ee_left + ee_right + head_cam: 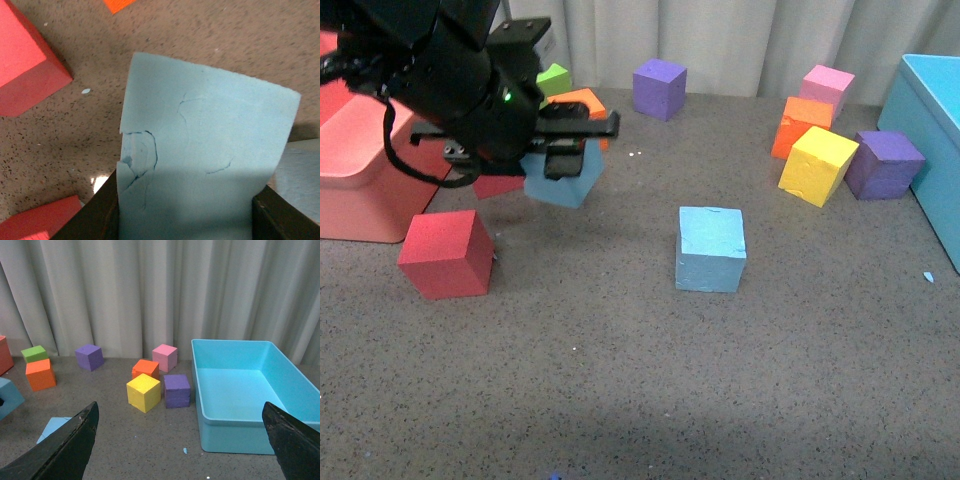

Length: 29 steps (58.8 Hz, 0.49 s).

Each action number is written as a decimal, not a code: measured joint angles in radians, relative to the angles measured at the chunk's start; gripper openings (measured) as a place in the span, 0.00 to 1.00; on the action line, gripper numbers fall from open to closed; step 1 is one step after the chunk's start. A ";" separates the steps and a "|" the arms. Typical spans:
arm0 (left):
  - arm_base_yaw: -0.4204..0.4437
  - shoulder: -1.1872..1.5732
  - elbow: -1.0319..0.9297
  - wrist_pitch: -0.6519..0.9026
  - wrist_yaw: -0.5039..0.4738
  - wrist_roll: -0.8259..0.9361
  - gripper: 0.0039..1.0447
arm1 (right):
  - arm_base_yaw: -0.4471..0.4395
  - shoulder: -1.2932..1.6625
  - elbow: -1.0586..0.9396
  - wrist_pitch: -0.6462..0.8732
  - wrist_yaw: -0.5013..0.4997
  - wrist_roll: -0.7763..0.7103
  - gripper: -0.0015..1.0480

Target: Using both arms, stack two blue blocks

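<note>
- Toward ten o'clock of the front view, one blue block [565, 185] hangs tilted above the table [620, 400], clamped between the jaws of the left gripper [563, 160].
- The second blue block [710, 248] sits flat on the table near centre, at about four o'clock from the held one and well apart. The carry likely runs that way. A cube has no long axis, so only the tilt needs levelling.
- The left arm carries the load. The right gripper [179, 410] appears only in its own wrist view, with jaws wide apart and empty.
- Counted:
  - two blue blocks
  - two red cubes [445, 255], one half hidden
  - two purple cubes [660, 88]
  - two orange cubes [800, 125]
  - one yellow cube [817, 165]
  - one pink cube [827, 88]
  - one green cube [553, 78]
  - one teal bin [930, 100]
  - one salmon bin [360, 190]
</note>
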 joint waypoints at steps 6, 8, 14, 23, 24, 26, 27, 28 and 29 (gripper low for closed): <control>-0.053 -0.026 0.016 -0.017 -0.037 -0.053 0.41 | 0.000 0.000 0.000 0.000 0.000 0.000 0.91; -0.070 -0.028 0.023 -0.016 -0.061 -0.068 0.41 | 0.000 0.000 0.000 0.000 0.000 0.000 0.91; -0.114 -0.024 0.054 -0.042 -0.101 -0.124 0.40 | 0.000 0.000 0.000 0.000 0.000 0.000 0.91; -0.203 -0.003 0.120 -0.142 -0.180 -0.230 0.40 | 0.000 0.000 0.000 0.000 0.000 0.000 0.91; -0.213 0.001 0.127 -0.149 -0.182 -0.243 0.40 | 0.000 0.000 0.000 0.000 0.000 0.000 0.91; -0.238 0.011 0.140 -0.161 -0.198 -0.269 0.39 | 0.000 0.000 0.000 0.000 0.000 0.000 0.91; -0.242 0.013 0.143 -0.163 -0.201 -0.278 0.39 | 0.000 0.000 0.000 0.000 0.000 0.000 0.91; -0.251 0.018 0.149 -0.168 -0.203 -0.288 0.39 | 0.000 0.000 0.000 0.000 0.000 0.000 0.91; -0.254 0.020 0.152 -0.171 -0.203 -0.298 0.39 | 0.000 0.000 0.000 0.000 0.000 0.000 0.91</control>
